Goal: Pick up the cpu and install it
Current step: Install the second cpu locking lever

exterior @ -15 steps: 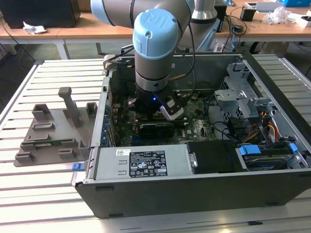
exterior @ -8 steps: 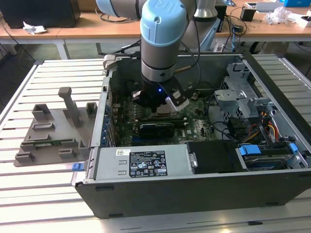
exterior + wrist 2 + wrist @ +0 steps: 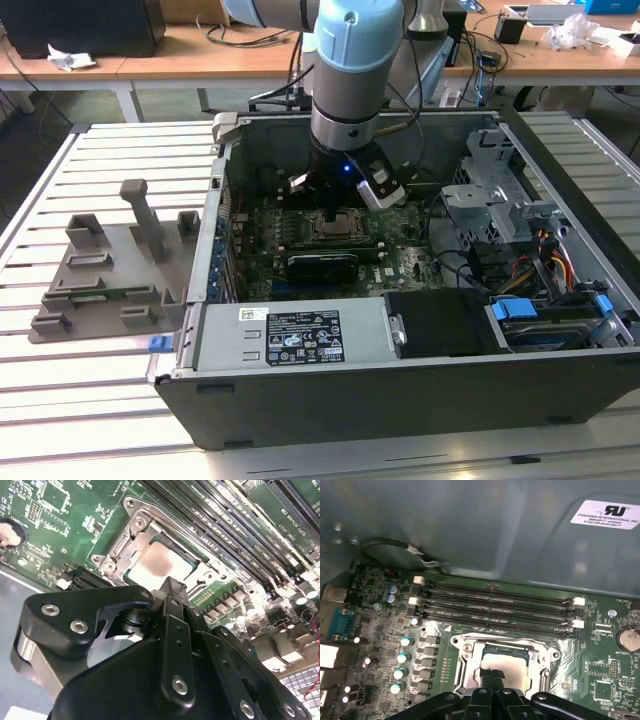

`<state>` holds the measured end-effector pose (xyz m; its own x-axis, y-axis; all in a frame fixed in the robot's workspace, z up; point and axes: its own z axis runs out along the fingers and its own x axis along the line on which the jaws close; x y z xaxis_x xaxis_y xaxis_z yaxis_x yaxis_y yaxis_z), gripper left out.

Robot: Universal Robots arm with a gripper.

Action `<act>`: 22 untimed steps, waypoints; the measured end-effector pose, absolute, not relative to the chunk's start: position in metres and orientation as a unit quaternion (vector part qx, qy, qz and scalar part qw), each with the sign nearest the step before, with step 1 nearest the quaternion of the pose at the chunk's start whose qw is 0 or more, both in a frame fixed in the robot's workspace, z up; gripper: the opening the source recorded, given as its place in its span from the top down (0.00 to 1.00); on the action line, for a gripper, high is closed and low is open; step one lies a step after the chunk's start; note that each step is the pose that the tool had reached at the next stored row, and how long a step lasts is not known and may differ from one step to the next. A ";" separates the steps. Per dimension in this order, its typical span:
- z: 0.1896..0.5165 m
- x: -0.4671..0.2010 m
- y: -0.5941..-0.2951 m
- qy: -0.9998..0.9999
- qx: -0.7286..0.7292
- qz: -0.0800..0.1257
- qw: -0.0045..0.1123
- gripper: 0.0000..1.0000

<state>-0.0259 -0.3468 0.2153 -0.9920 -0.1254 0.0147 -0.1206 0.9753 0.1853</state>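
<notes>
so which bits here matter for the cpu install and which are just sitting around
Job in hand:
- cpu, lying in the socket frame
- gripper, right above it
- motherboard

Lying about:
- grey tray beside the case
- power supply
- drive cage

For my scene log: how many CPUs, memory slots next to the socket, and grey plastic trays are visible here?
cpu: 1
memory slots: 8
grey tray: 1
Total: 10
</notes>
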 end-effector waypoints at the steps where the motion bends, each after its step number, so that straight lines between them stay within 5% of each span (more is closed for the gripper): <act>1: 0.215 -0.024 -0.344 -0.995 0.062 -0.083 0.014 0.89; 13: 0.215 -0.009 -0.311 -0.997 0.059 0.037 0.023 0.89; 15: 0.215 -0.006 -0.304 -0.995 0.058 0.076 0.025 0.89; 19: 0.220 -0.006 -0.302 -0.995 0.059 0.079 0.026 0.89; 22: 0.223 -0.006 -0.302 -0.997 0.059 0.052 0.024 0.89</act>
<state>-0.0057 -0.3019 0.2230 -0.9919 -0.1153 0.0540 -0.1203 0.9876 -0.1005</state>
